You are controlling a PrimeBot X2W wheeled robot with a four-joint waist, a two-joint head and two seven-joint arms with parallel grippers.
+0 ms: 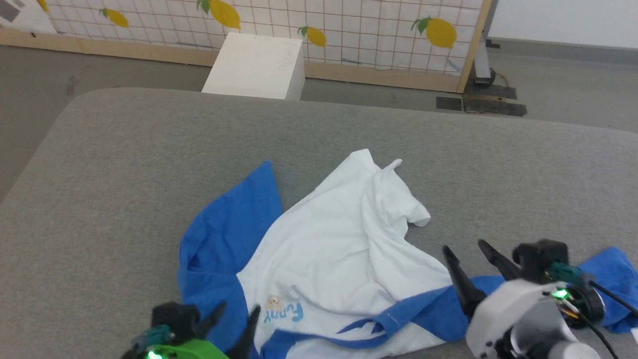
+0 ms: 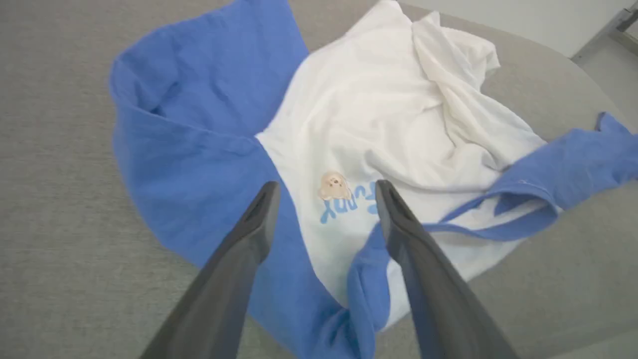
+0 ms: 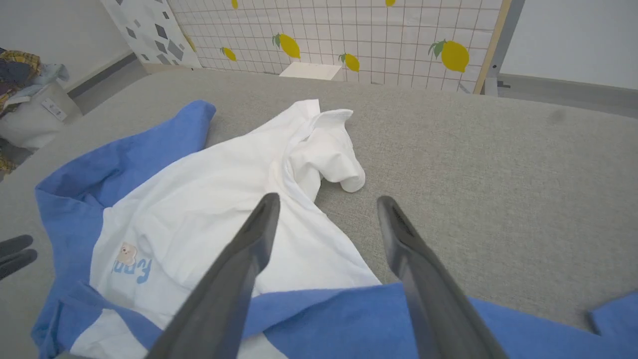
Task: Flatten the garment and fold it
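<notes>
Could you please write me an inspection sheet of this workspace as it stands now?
Surface: grey fabric surface, flat.
Job's things: garment crumpled, white body bunched, blue sleeves spread to both sides; not yet flattened.
Clutter: nothing seen.
Grippers: left gripper open by the bear print; right gripper open above a blue sleeve; neither holds cloth.
Cables: black cable at the right wrist.
Surroundings: lemon-print panel and white box beyond; heap of clothes aside.

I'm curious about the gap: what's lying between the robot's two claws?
In the head view, the crumpled shirt lies between the left claw and right claw, its bear print near the left one.
</notes>
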